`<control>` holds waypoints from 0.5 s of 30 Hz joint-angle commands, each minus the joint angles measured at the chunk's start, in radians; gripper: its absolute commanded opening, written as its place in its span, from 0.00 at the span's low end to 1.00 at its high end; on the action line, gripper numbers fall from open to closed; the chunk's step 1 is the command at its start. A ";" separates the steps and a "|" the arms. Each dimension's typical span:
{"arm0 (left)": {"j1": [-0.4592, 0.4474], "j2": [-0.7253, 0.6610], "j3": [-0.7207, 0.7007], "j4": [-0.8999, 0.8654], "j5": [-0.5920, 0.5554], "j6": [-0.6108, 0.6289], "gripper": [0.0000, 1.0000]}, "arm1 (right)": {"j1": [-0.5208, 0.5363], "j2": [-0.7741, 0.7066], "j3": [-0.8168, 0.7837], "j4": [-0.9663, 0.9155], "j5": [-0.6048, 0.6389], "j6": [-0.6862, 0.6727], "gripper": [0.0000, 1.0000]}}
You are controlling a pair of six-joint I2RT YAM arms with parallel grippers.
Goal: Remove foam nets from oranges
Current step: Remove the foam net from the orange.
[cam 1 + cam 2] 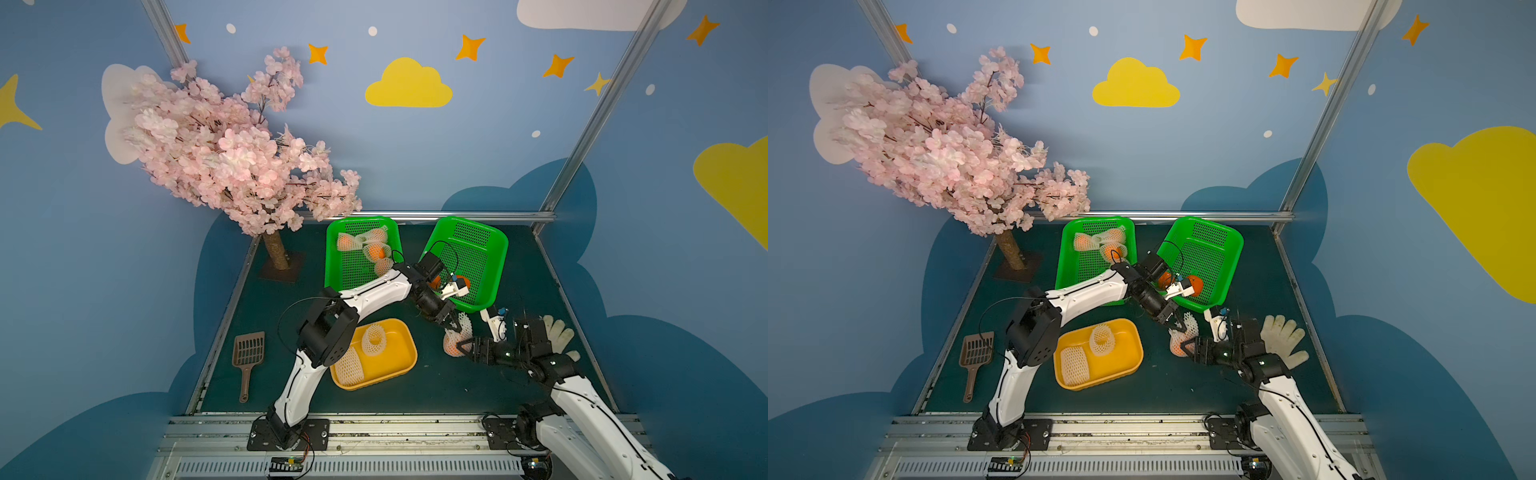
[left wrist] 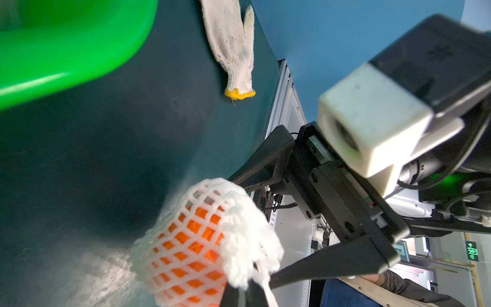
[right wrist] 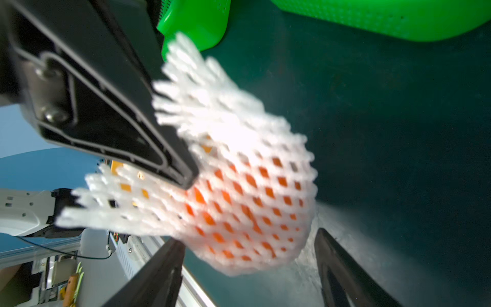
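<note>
An orange (image 1: 452, 348) in a white foam net (image 1: 464, 325) hangs above the green mat in front of the right green basket in both top views. My left gripper (image 1: 453, 327) is shut on the net's loose end (image 2: 247, 239) above the fruit (image 2: 191, 239). My right gripper (image 3: 248, 236) is open, its fingers (image 3: 164, 265) standing either side of the netted orange (image 3: 239, 207) without touching it. Several netted oranges (image 1: 365, 245) lie in the left green basket (image 1: 332, 257). Bare oranges (image 1: 1196, 283) lie in the right basket (image 1: 494, 266), partly hidden by my left wrist. Two empty nets (image 1: 374, 338) lie in the yellow tray (image 1: 409, 357).
A white work glove (image 1: 559, 332) lies on the mat behind my right wrist, near the right rail. A brown scoop (image 1: 247, 357) lies at the left edge. A pink blossom tree (image 1: 232, 158) stands at the back left corner.
</note>
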 commanded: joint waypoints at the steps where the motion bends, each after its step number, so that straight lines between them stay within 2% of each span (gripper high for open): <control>1: 0.002 0.011 0.014 0.004 0.046 -0.046 0.03 | 0.021 0.039 0.022 0.091 0.042 -0.022 0.77; 6: 0.002 0.009 -0.008 0.040 0.058 -0.085 0.03 | 0.039 0.122 0.048 0.153 0.029 -0.043 0.76; 9: 0.002 0.005 -0.027 0.062 0.063 -0.111 0.03 | 0.042 0.154 0.057 0.157 0.035 -0.051 0.71; 11: 0.002 0.007 -0.037 0.078 0.072 -0.130 0.03 | 0.042 0.158 0.063 0.169 0.035 -0.044 0.63; 15: 0.004 0.007 -0.063 0.115 0.082 -0.171 0.03 | 0.044 0.156 0.070 0.195 0.029 -0.047 0.34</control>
